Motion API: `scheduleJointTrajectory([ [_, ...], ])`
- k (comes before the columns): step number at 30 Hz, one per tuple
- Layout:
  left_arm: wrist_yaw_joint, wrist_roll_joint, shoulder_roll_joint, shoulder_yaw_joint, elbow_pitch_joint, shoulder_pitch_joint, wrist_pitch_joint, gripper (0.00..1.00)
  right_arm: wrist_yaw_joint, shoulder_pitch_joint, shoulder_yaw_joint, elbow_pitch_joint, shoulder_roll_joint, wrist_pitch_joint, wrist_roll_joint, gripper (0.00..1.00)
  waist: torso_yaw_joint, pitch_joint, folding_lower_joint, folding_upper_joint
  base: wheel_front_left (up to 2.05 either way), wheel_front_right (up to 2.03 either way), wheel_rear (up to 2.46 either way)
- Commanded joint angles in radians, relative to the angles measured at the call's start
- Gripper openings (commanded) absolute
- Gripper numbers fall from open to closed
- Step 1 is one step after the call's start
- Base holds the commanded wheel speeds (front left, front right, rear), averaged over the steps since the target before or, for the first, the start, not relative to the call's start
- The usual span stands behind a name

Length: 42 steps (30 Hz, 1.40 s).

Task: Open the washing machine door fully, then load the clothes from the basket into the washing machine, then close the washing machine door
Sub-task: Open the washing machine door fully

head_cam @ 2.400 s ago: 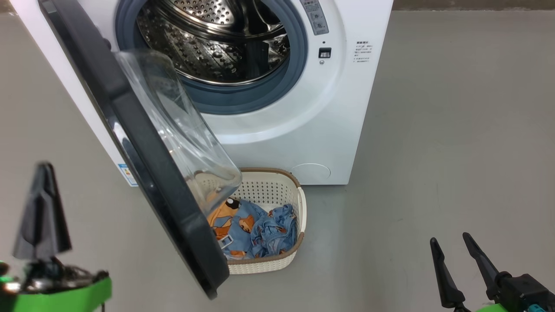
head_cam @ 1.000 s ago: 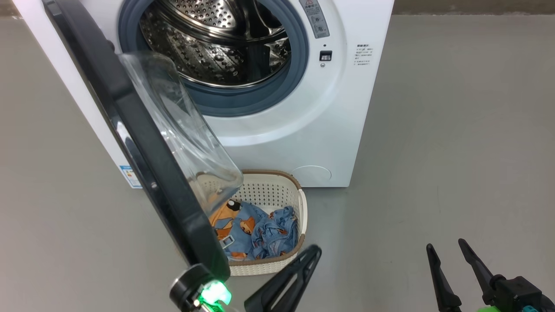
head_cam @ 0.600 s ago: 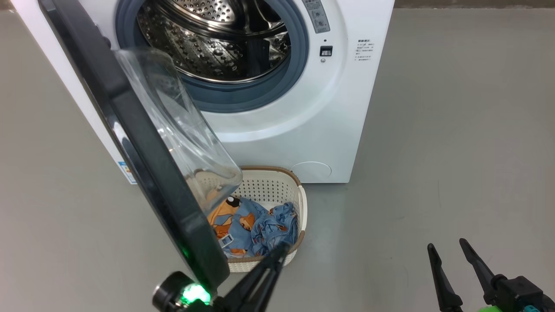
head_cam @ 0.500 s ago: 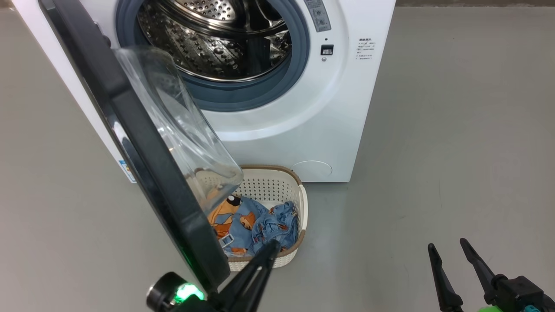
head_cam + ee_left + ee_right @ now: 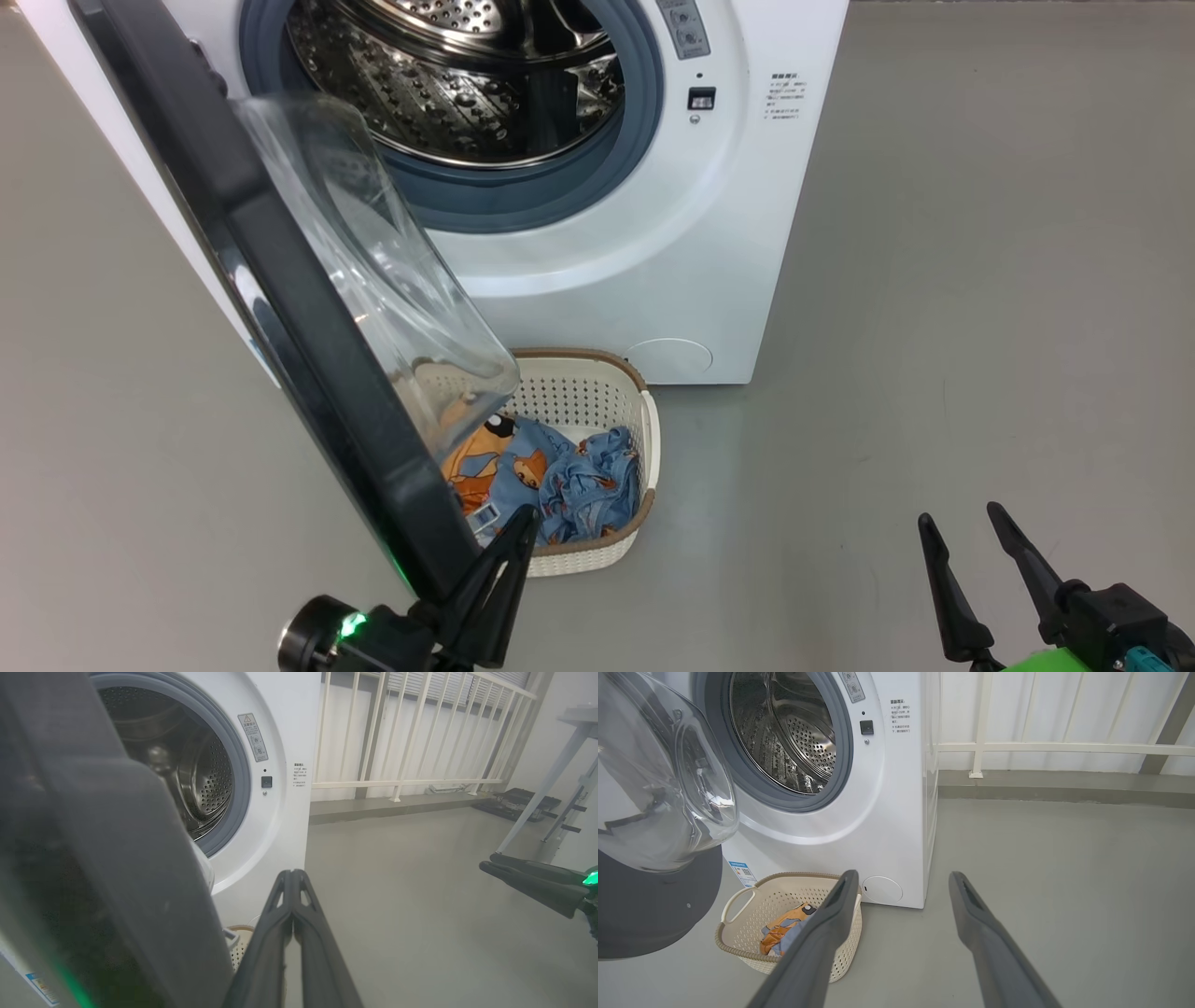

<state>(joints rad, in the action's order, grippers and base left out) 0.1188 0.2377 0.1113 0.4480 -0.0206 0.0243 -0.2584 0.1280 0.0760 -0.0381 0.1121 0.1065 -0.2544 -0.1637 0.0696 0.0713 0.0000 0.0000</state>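
Head view: locate the left claw (image 5: 523, 525) at 6 o'clock of the frame. Its fingers are pressed together and hold nothing. The tip lies just beside the lower edge of the washing machine door (image 5: 308, 355); you cannot tell whether it touches. The door stands partly open, with its glass bowl overhanging the basket (image 5: 646, 439) from 10 o'clock. The basket sits on the floor (image 5: 934, 280) against the front of the washing machine (image 5: 672, 261), at its 6 o'clock. The clothes (image 5: 551, 476) lie inside the basket. Locate the right claw (image 5: 960, 515) at 4 o'clock, well apart from the basket, fingers spread wide and empty.
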Motion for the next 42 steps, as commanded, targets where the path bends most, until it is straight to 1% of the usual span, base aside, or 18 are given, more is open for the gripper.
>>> scheduleJointTrajectory([
  [1, -0.003, 0.004, -0.001, -0.036, -0.016, 0.044, -0.003, 0.00, 0.003, -0.032, 0.027, -0.019, 0.018, -0.007, -0.007, 1.00, 0.001, 0.000, 0.0000, 0.0000, 0.00, 0.00, 0.00],
  [7, -0.001, 0.009, -0.015, -0.042, 0.009, 0.043, -0.003, 0.00, 0.003, -0.032, 0.029, -0.015, 0.017, -0.007, -0.008, 1.00, 0.005, -0.004, 0.0000, 0.0000, 0.00, 0.00, 0.00],
  [20, -0.022, 0.011, -0.027, -0.080, 0.044, 0.025, -0.003, 0.00, 0.003, -0.021, 0.029, -0.005, 0.018, -0.007, -0.012, 1.00, 0.028, -0.017, 0.0000, 0.0000, 0.00, 0.00, 0.00],
  [27, -0.049, 0.014, -0.025, -0.108, 0.064, 0.007, -0.003, 0.00, 0.003, -0.019, 0.027, -0.003, 0.014, -0.007, -0.019, 1.00, 0.045, -0.019, 0.0000, 0.0000, 0.00, 0.00, 0.00],
  [34, -0.063, 0.017, -0.025, -0.111, 0.067, -0.001, -0.003, 0.00, 0.003, -0.021, 0.030, -0.003, 0.013, -0.007, -0.022, 1.00, 0.069, -0.012, 0.0000, 0.0000, 0.00, 0.00, 0.00],
  [42, -0.094, 0.022, -0.022, -0.112, 0.006, -0.042, 0.016, 0.00, 0.003, -0.025, 0.030, -0.001, 0.010, -0.007, -0.025, 1.00, 0.106, 0.003, 0.0000, 0.0000, 0.00, 0.00, 0.00],
])
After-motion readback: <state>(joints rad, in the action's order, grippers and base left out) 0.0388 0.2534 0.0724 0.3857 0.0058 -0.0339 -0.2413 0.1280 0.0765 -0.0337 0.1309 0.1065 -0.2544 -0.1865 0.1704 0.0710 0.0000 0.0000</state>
